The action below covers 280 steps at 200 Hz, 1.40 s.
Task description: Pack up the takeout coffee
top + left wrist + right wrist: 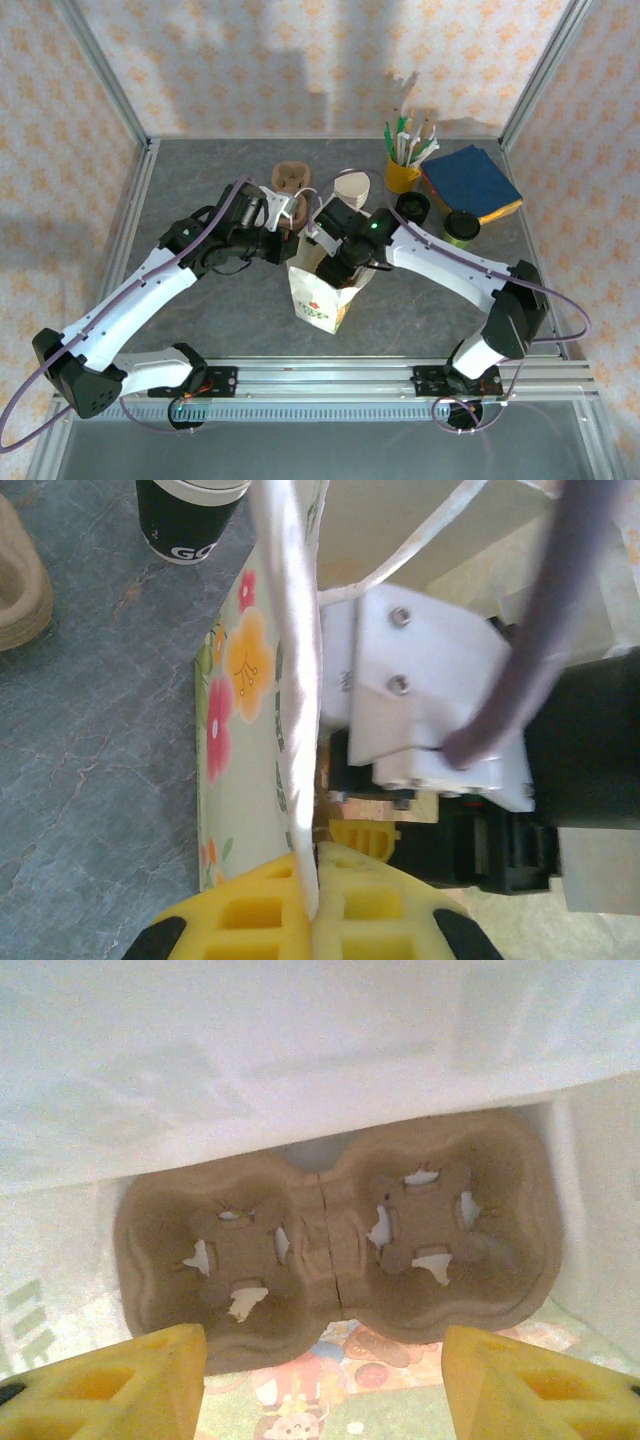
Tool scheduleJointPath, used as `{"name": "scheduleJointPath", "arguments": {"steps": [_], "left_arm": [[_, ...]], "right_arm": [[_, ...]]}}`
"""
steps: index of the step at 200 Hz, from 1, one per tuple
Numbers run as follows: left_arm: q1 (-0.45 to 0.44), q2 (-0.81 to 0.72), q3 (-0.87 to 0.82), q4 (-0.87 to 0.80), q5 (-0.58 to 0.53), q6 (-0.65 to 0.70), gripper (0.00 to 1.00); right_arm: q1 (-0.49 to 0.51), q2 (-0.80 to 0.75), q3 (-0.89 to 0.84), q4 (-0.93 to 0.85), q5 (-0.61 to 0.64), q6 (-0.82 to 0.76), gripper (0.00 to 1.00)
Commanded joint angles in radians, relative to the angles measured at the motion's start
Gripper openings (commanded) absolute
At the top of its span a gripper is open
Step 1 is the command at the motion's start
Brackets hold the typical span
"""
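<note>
Brown pulp carrier [330, 1250] is lying inside the floral bag [318, 302] before my right gripper [322, 1372], jaws parted; my left gripper [315, 905] is clamping the bag's edge.

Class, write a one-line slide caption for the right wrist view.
Open right gripper hovers inside the paper bag above an empty two-cup cardboard carrier lying on its floor.

Back right: yellow cup [402, 175] of sticks and straws, blue napkins [470, 178] just beside it (yellow sheet under); brown pulp carriers [290, 180] and white cup stack [352, 188] mid-table
</note>
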Motion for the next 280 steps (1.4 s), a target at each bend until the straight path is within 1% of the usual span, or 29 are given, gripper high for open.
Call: {"name": "scheduleJointPath", "arguments": {"steps": [1,19,65,86,121,128,131,151,164,175,185,197,210,226,245,264,280], "left_arm": [[0.004,0.012,0.015,0.001,-0.021,-0.011,0.01],[0.004,0.011,0.015,-0.001,-0.023,-0.015,0.01],[0.004,0.006,0.020,-0.007,-0.032,-0.022,0.01],[0.004,0.005,0.023,-0.009,-0.032,-0.026,0.01],[0.004,0.004,0.034,-0.007,-0.039,-0.032,0.01],[0.004,0.005,0.038,-0.007,-0.039,-0.036,0.01],[0.004,0.007,0.040,-0.007,-0.038,-0.037,0.01],[0.004,0.007,0.049,-0.005,-0.044,-0.047,0.02],[0.004,0.005,0.055,0.002,-0.046,-0.055,0.08],[0.004,0.001,0.062,0.009,-0.046,-0.063,0.17],[0.004,0.000,0.071,0.017,-0.045,-0.069,0.25],[0.003,-0.003,0.082,0.031,-0.035,-0.078,0.34],[0.004,-0.006,0.102,0.048,-0.020,-0.090,0.45],[0.004,-0.008,0.144,0.040,-0.034,-0.099,0.50],[0.003,-0.015,0.206,0.003,-0.123,-0.099,0.52],[0.004,-0.042,0.248,-0.011,-0.248,-0.108,0.55],[0.007,-0.074,0.253,0.002,-0.364,-0.125,0.58]], "right_arm": [[0.001,-0.078,0.037,0.007,0.020,0.008,0.64],[0.001,-0.120,0.026,0.051,0.006,0.022,0.64],[0.000,-0.218,0.028,0.180,-0.020,0.122,0.64],[0.001,-0.275,0.047,0.227,0.015,0.187,0.66],[0.000,-0.364,0.053,0.284,0.091,0.347,0.75],[0.001,-0.365,0.056,0.282,0.115,0.387,0.75],[0.000,-0.391,0.058,0.279,0.126,0.407,0.75],[-0.001,-0.427,0.070,0.225,0.254,0.567,0.77],[-0.001,-0.443,0.078,0.162,0.354,0.683,0.75],[-0.001,-0.456,0.074,0.112,0.414,0.760,0.74],[-0.001,-0.462,0.066,0.080,0.443,0.822,0.74],[-0.003,-0.467,0.052,0.061,0.467,0.887,0.74],[-0.011,-0.465,0.033,0.063,0.464,0.932,0.73],[-0.029,-0.454,0.022,0.064,0.452,0.961,0.70],[-0.053,-0.435,0.002,0.074,0.423,0.983,0.64],[-0.083,-0.398,-0.006,0.076,0.370,0.984,0.59],[-0.091,-0.357,0.010,0.061,0.360,0.982,0.57]]}}
